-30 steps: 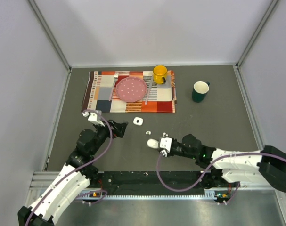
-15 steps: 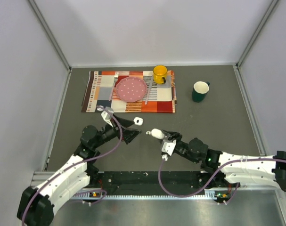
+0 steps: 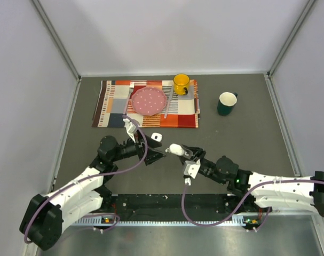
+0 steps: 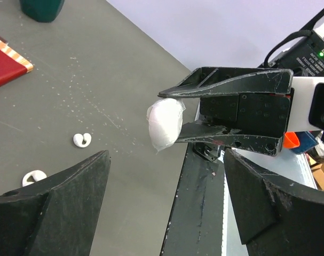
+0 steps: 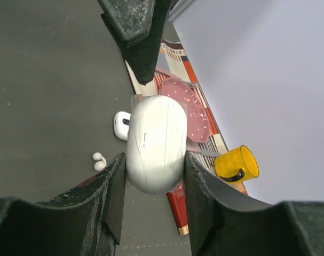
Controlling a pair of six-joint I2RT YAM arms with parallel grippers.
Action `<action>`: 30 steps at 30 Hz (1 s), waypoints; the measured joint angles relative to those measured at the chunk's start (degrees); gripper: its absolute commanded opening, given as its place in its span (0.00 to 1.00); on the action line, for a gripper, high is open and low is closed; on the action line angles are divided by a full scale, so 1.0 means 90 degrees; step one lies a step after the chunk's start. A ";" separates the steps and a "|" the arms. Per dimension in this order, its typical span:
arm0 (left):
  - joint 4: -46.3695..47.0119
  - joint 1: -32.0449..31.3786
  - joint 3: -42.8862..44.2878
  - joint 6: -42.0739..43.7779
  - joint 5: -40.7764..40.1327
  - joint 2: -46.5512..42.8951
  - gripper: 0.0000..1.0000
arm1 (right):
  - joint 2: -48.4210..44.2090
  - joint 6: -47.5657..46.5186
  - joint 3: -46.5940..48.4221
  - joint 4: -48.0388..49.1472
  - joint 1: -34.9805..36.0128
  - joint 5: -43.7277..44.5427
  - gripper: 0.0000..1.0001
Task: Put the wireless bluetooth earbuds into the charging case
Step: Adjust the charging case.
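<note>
White earbuds (image 4: pixel 81 140) show clearly from wrists, not overhead.

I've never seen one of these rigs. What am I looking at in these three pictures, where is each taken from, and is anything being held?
Two robot arms, a left arm and a right arm, are bolted at the near edge of a grey table, each ending in a two-finger pincer. The wide picture looks down from above and behind them; the other two come from a camera on each wrist. The right pincer grips a white charging case, held up off the table. The left pincer is open and empty, pointed at that case. On the table lie a second small white case, tiny white earbuds, a striped placemat carrying a pink plate and a yellow mug, and a green mug.
</note>
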 measured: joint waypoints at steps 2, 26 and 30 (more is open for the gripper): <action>0.0024 -0.0085 0.0029 0.0015 -0.0024 0.0000 0.88 | -0.0010 0.0005 0.0036 0.0049 0.0000 -0.0039 0.00; 0.1005 -0.1076 0.0126 0.0148 -0.1056 0.0750 0.51 | 0.0257 0.0393 0.0342 0.0406 0.0046 -0.0493 0.00; 0.1069 -0.1093 0.0141 0.0146 -0.1035 0.0889 0.51 | 0.0296 0.0401 0.0342 0.0427 0.0046 -0.0510 0.00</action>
